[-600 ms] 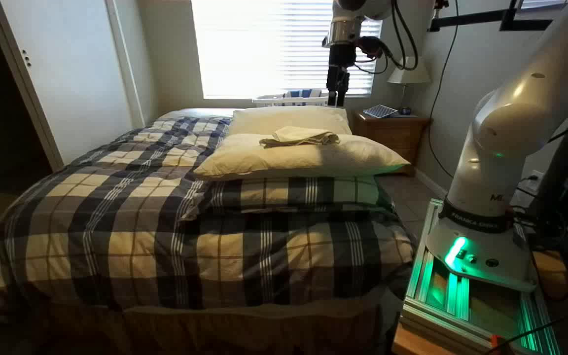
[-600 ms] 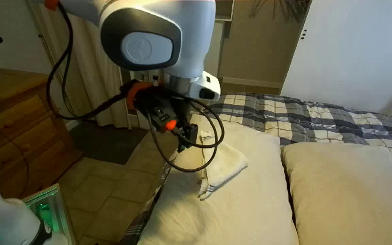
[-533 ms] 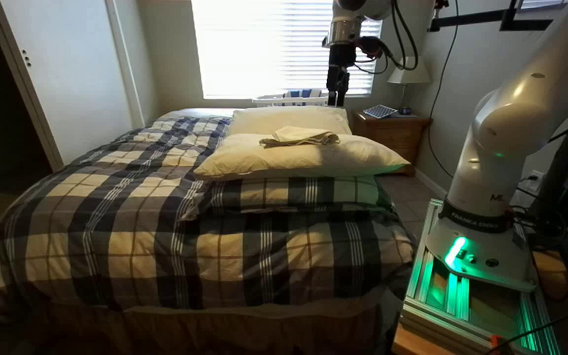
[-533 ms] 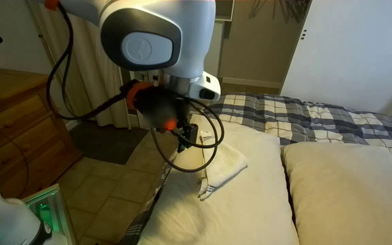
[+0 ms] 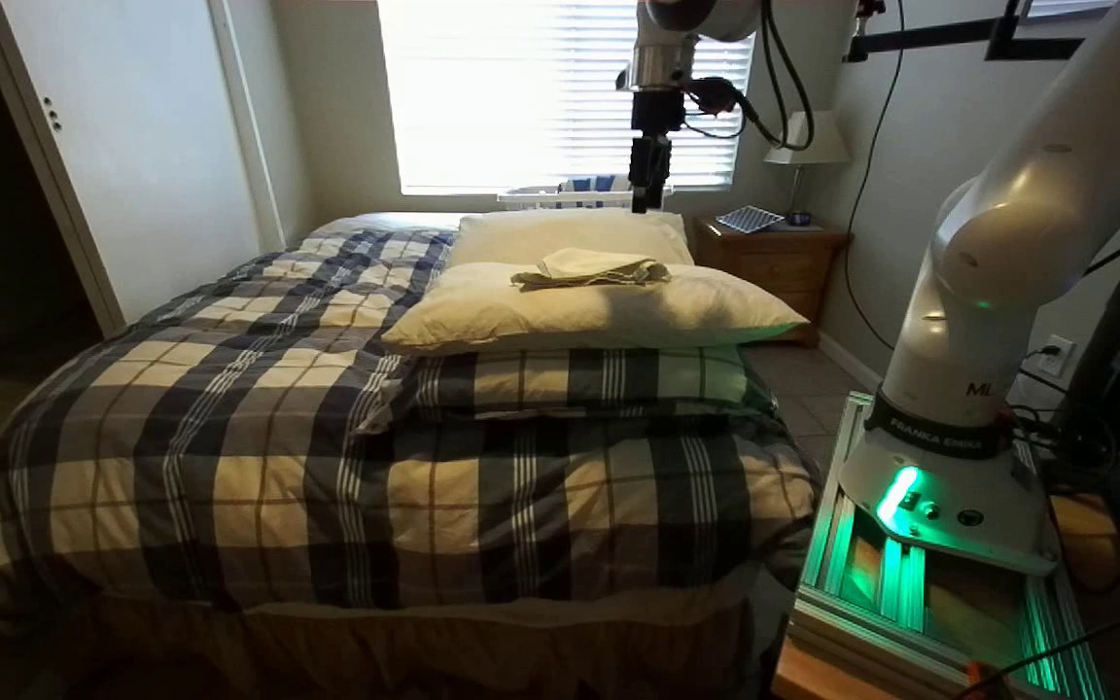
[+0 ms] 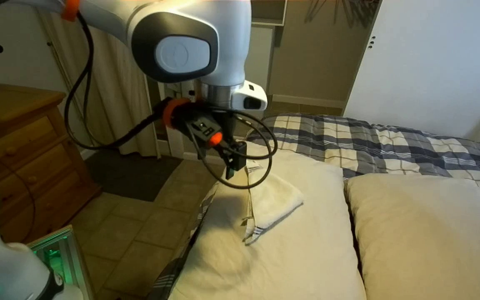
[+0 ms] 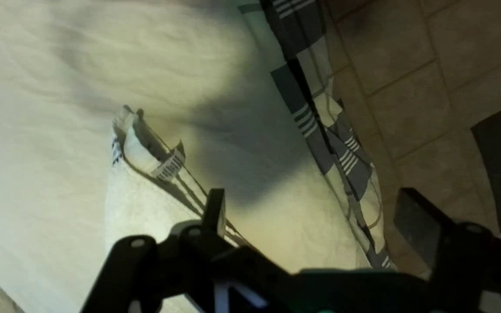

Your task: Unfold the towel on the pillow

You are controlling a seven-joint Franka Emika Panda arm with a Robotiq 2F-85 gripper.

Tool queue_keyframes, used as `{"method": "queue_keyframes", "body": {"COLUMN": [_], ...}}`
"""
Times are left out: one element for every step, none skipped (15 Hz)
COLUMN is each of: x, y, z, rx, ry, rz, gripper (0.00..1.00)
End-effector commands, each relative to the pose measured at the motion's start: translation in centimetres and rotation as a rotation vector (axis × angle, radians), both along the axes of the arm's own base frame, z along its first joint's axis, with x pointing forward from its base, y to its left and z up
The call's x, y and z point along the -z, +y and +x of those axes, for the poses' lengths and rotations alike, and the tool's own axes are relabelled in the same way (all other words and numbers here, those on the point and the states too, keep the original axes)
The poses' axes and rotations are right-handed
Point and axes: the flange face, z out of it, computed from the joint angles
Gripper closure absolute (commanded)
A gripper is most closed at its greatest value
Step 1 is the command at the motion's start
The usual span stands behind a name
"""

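We find the towel (image 6: 276,198) lying folded on the pillow (image 6: 306,258), dark stripes showing near its corners and its layered edges running along one side. The fingers (image 7: 213,209) stand wide apart — in the wrist view we look between them at the pillow, the plaid bedding (image 7: 354,174) and the tiled floor (image 7: 400,121) — and they hang in the air, higher than the towel and apart from it. A shadow (image 7: 250,148) falls on the pillow just beside the towel. In both exterior views we see another pillow (image 6: 423,233) lying next to the first. In an exterior view a white basket (image 5: 533,200) stands beyond the bed (image 5: 307,476), in front of the bright window (image 5: 482,97); near it a lamp (image 5: 811,144) rests on a wooden nightstand (image 5: 784,258). At the robot's white base (image 5: 993,535) a green light (image 5: 898,496) glows.
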Motion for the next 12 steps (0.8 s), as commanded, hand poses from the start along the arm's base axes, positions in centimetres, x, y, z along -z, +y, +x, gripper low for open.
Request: {"method": "queue_keyframes", "body": {"x": [1.5, 2.1, 2.8, 3.5, 4.2, 4.9, 5.5, 6.1, 6.7, 7.4, 8.0, 8.6], "y": [5.8, 7.5, 9.0, 10.4, 11.5, 12.3, 12.9, 13.4, 13.7, 13.9, 14.0, 14.1], "z": [3.7, 4.7, 5.5, 6.4, 7.1, 7.8, 8.5, 9.1, 9.6, 10.1, 10.4, 10.7], "rx": [-0.113, -0.143, -0.176, -0.209, -0.235, -0.259, -0.282, -0.301, -0.309, -0.301, -0.285, -0.263], "ry": [-0.028, -0.036, -0.047, -0.057, -0.072, -0.09, -0.114, -0.144, -0.185, -0.221, -0.248, -0.265], "rz": [-0.162, -0.209, -0.255, -0.305, -0.355, -0.407, -0.457, -0.504, -0.544, -0.566, -0.579, -0.587], "gripper": [0.0, 0.0, 0.0, 0.0, 0.0, 0.0, 0.0, 0.0, 0.0, 0.0, 0.0, 0.0]}}
